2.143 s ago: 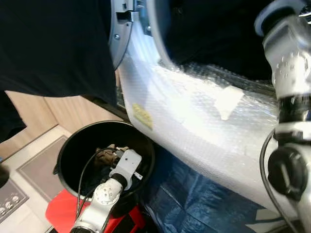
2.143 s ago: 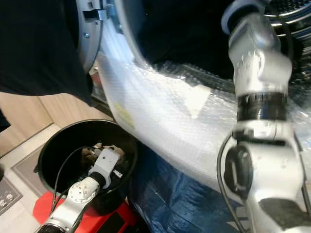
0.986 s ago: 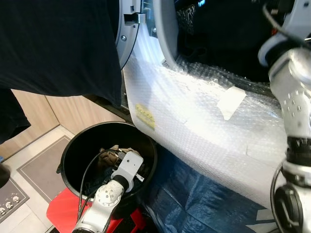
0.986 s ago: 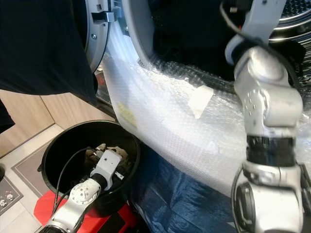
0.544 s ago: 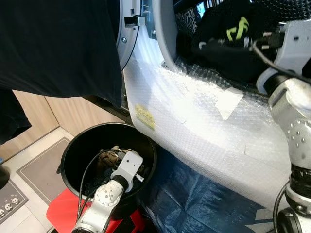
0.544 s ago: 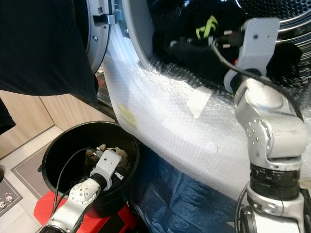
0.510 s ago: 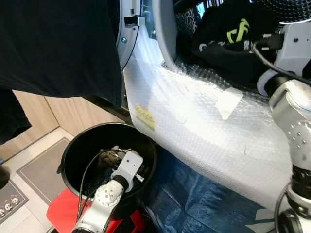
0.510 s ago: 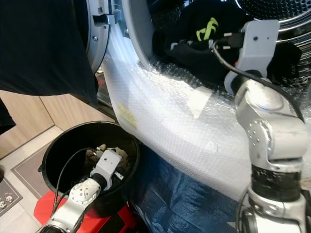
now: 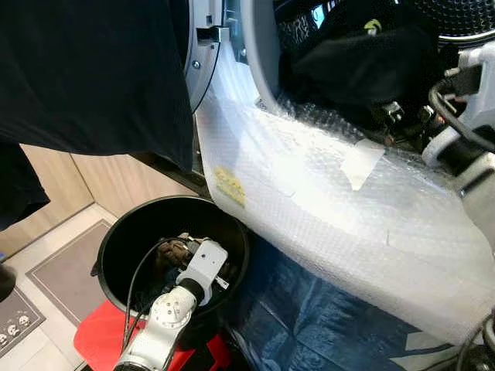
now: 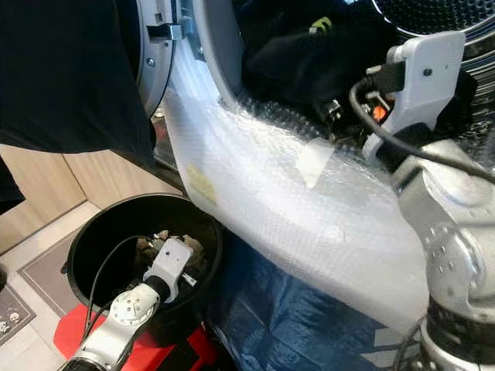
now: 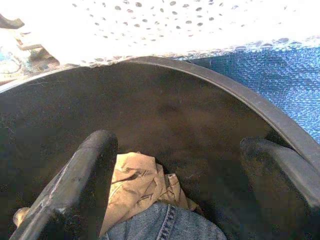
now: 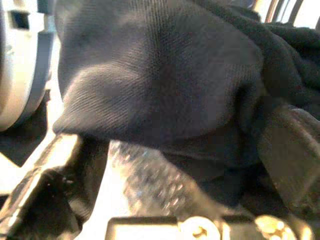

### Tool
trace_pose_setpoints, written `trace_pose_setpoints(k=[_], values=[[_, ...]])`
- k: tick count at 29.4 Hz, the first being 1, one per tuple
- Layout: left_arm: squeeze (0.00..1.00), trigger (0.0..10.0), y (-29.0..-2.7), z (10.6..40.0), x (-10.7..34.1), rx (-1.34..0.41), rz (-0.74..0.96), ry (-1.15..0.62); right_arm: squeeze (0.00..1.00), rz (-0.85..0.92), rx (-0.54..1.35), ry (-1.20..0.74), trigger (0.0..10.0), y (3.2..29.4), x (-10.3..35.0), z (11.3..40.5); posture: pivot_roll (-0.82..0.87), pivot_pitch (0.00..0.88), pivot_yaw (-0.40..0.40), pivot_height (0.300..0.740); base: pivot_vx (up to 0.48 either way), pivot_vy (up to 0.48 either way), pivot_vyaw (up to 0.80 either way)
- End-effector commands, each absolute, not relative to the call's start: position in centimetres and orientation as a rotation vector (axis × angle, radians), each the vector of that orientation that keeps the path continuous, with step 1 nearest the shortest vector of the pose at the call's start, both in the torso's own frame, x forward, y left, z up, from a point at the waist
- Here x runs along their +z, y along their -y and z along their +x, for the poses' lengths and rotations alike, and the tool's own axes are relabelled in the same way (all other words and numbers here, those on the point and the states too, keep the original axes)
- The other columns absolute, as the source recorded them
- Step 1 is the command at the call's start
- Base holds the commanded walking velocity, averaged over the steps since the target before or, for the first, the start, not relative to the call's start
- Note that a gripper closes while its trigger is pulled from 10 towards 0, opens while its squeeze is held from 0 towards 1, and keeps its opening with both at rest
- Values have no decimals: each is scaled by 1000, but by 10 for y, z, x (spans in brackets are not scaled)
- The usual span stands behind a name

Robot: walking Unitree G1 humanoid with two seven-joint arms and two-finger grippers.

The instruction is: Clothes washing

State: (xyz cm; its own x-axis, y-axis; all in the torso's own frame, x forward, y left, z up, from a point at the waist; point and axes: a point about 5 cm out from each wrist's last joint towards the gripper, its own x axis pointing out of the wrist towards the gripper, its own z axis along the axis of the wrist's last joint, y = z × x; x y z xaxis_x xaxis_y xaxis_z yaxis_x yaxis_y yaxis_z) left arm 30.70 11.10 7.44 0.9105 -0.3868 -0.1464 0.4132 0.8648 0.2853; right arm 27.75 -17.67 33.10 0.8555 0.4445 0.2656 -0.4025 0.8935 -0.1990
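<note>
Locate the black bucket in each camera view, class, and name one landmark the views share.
Left eye view: black bucket, lower left.
Right eye view: lower left too.
Left wrist view: its dark wall and rim.
Right wrist view: not in it.
Shared landmark: bubble wrap.

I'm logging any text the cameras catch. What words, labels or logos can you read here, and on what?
Nothing reads as words.
Yellow label on the bubble wrap: too blurred to read.
Yellow-green logo on the black garment in the washer: a mark, no legible letters.
Mat on the floor: small printed figures, no text.
</note>
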Motion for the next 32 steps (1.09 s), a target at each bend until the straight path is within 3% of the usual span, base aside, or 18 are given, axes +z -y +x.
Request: trace_pose_setpoints(k=[1,5,22,25,32], values=[[0,10000,-108,307,74,-439,324,-89,0,-171,488,346,10000,177,335,267,-1,92,-53,740,0,0,0],[0,10000,-108,307,75,-443,326,-88,0,-294,494,287,10000,186,324,262,-4,96,-50,740,0,0,0],[0,10000,-108,308,76,-443,322,-86,0,-306,568,393,10000,206,337,242,0,118,-50,740,0,0,0],[0,10000,-107,307,76,-450,323,-86,0,-209,711,513,10000,194,343,227,-5,113,-44,740,0,0,0],[0,10000,-106,309,77,-453,324,-83,0,-144,919,562,10000,177,337,210,-1,112,-43,740,0,0,0]])
